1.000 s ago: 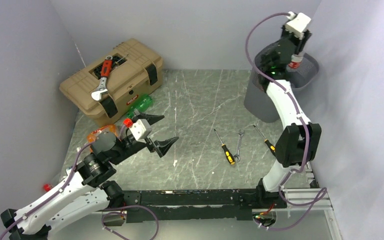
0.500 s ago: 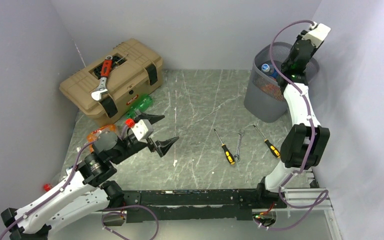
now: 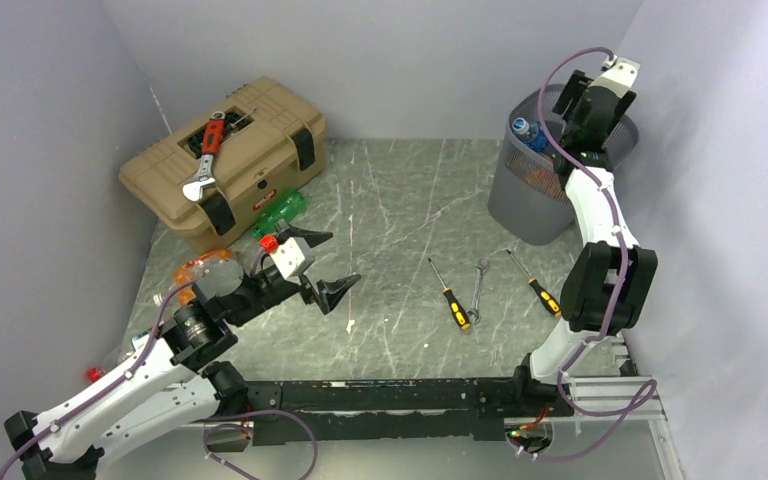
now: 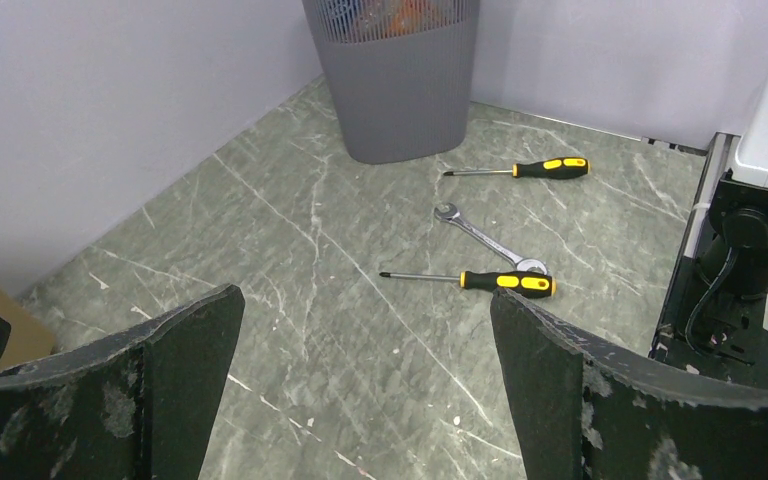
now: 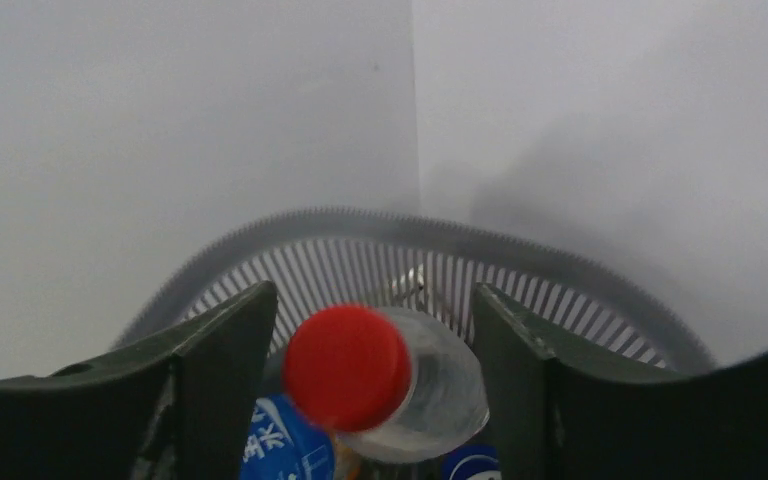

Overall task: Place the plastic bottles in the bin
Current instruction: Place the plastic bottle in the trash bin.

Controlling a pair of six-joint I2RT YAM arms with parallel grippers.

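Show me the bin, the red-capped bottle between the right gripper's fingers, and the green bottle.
bin (image 3: pixel 522 208): top external view, on its grey front wall.
red-capped bottle (image 5: pixel 346 367): right wrist view, on its red cap.
green bottle (image 3: pixel 288 204): top external view, on its green body.

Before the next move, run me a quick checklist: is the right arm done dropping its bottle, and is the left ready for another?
1. Right gripper clear of the red-capped bottle: ok, gaps show on both sides of the cap.
2. That bottle over the bin: ok, the rim curves round behind it.
3. Left gripper open and empty: ok.
4. Green bottle free to grab: ok, it lies uncovered beside the toolbox.
5. Orange bottle free to grab: cannot tell, partly hidden.
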